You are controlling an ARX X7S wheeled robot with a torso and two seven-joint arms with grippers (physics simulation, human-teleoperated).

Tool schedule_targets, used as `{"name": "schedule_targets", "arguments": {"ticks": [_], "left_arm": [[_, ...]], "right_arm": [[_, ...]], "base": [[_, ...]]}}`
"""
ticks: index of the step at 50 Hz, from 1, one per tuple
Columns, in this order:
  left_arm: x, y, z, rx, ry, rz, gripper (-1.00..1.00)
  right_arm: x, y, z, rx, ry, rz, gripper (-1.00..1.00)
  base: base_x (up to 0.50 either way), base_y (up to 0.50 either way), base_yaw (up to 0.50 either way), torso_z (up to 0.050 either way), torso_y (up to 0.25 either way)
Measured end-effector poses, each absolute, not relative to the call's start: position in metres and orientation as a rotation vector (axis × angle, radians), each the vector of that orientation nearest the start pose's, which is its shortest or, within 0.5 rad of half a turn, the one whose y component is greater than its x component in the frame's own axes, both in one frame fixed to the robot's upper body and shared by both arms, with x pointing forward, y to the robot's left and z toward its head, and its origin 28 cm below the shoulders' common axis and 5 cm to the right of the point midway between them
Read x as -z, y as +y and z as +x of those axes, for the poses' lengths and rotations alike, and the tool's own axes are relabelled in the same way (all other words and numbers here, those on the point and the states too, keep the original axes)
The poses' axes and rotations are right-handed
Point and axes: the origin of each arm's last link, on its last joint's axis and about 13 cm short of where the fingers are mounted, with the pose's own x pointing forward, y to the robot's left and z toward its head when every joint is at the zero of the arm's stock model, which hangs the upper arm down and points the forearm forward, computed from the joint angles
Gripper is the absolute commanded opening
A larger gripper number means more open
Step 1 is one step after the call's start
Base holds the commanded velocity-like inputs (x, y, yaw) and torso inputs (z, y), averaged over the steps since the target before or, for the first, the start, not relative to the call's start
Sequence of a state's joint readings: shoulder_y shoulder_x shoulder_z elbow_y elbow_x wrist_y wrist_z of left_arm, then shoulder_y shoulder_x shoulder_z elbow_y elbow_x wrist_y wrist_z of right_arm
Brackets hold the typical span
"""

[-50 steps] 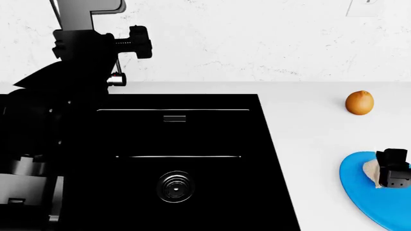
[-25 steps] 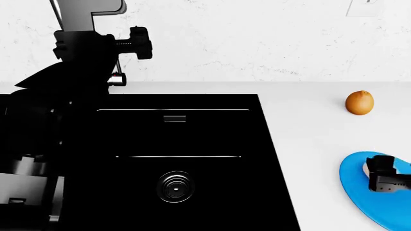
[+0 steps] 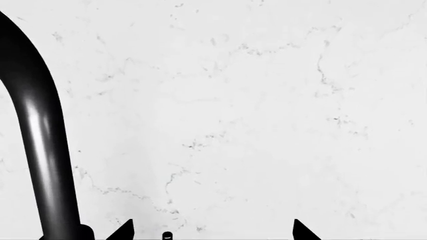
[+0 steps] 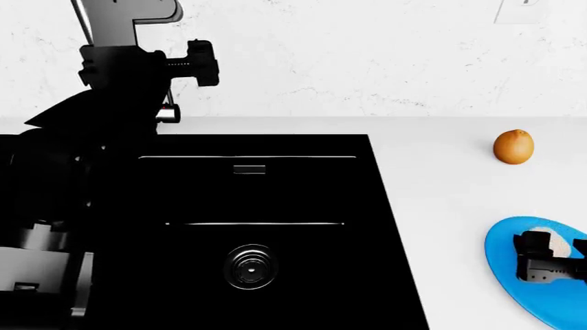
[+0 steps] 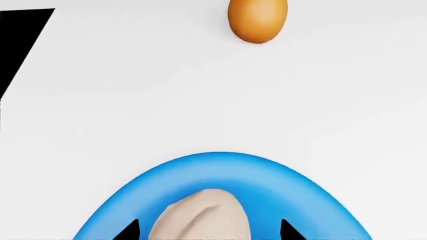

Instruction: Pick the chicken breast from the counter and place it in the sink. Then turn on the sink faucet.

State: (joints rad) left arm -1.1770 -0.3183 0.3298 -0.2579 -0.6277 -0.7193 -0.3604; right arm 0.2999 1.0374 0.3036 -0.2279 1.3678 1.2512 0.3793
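The chicken breast (image 5: pixel 203 217), a pale beige lump, lies on a blue plate (image 5: pixel 133 200) on the white counter (image 4: pixel 449 192). My right gripper (image 5: pixel 208 231) is open, with a dark fingertip on each side of the chicken breast and a gap to each. In the head view the right gripper (image 4: pixel 543 265) sits over the plate (image 4: pixel 509 275) and hides most of the chicken breast (image 4: pixel 550 232). The black sink (image 4: pixel 303 289) fills the middle. My left gripper (image 3: pixel 212 231) is open and empty, facing the wall beside the dark sink faucet tube (image 3: pixel 41 150).
An orange-brown egg-shaped object (image 4: pixel 513 146) lies on the counter behind the plate; it also shows in the right wrist view (image 5: pixel 257 20). The sink has a round drain (image 4: pixel 249 267). A marble wall (image 4: pixel 367 62) backs the counter. My left arm covers the sink's left side.
My right gripper has moved a little left and nearer over the plate, leaving the far part of the chicken breast clearer to see in the head view. The left arm has barely moved.
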Motion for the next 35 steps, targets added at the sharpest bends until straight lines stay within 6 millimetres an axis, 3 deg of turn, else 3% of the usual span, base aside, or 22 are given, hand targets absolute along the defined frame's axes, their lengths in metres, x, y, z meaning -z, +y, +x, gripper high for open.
{"name": "schedule_targets", "arguments": {"ticks": [15, 16, 35], "left_arm": [[-0.2728, 0.2313, 0.3731, -0.047, -0.070, -0.024, 1.00], [-0.2727, 0.2313, 0.3731, -0.047, -0.070, -0.024, 1.00], [-0.2720, 0.2315, 0.3738, -0.047, -0.068, -0.023, 1.00]], "right_arm": [[-0.1952, -0.2799, 0.1945, 0.084, 0.603, 0.027, 1.00], [-0.1951, -0.2799, 0.1946, 0.084, 0.603, 0.027, -1.00], [-0.1983, -0.2795, 0.1943, 0.089, 0.584, 0.030, -1.00]], "base": [[0.00, 0.00, 0.00, 0.000, 0.000], [0.00, 0.00, 0.00, 0.000, 0.000], [0.00, 0.00, 0.00, 0.000, 0.000]]}}
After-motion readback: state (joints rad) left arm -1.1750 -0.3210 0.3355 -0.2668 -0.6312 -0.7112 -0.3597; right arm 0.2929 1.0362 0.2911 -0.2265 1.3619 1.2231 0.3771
